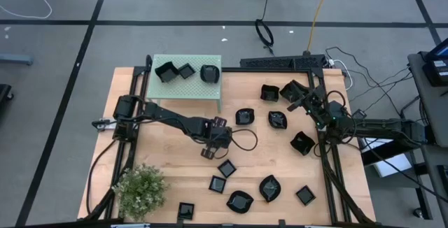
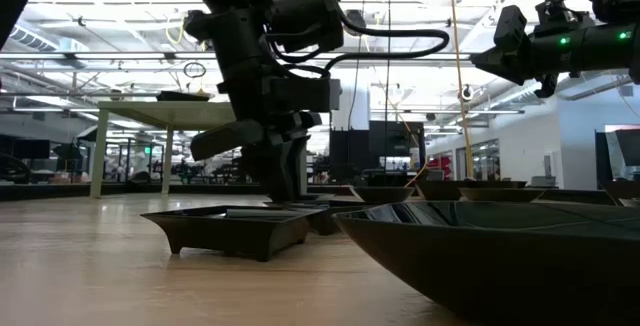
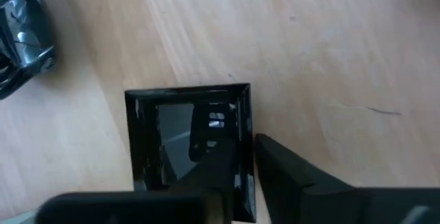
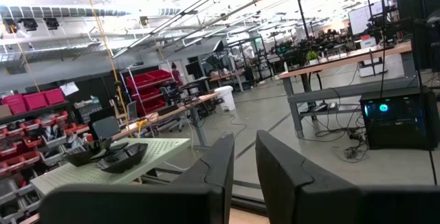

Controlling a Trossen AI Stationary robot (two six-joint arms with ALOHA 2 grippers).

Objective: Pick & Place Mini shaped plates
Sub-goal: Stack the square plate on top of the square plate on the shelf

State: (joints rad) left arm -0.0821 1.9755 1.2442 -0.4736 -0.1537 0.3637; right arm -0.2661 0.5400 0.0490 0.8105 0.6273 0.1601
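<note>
Several mini shaped plates, glossy and black, lie scattered on the wooden table (image 1: 168,165). Three more sit on the pale green perforated stand (image 1: 178,88) at the far left. My left gripper (image 3: 240,148) reaches down onto one square plate (image 3: 189,141) near the table's middle (image 1: 208,152) and is shut on its rim. That plate rests flat on the wood. My right gripper (image 4: 245,145) hangs raised over the table's far right (image 1: 302,96). Its fingers stand nearly together with nothing between them. My left gripper pinches one side rim (image 3: 245,124) of the square plate, with one finger (image 3: 210,172) inside the dish and the other finger (image 3: 289,176) outside it. The fingers come steeply from above. The plate's base stays on the table.
A small green plant (image 1: 140,188) stands at the near left corner. Loose plates lie close by at the near side (image 1: 225,167) and the far right (image 1: 243,117). In the low view a square plate (image 2: 235,228) and a large dish (image 2: 500,256) fill the foreground. Cables run past the right edge.
</note>
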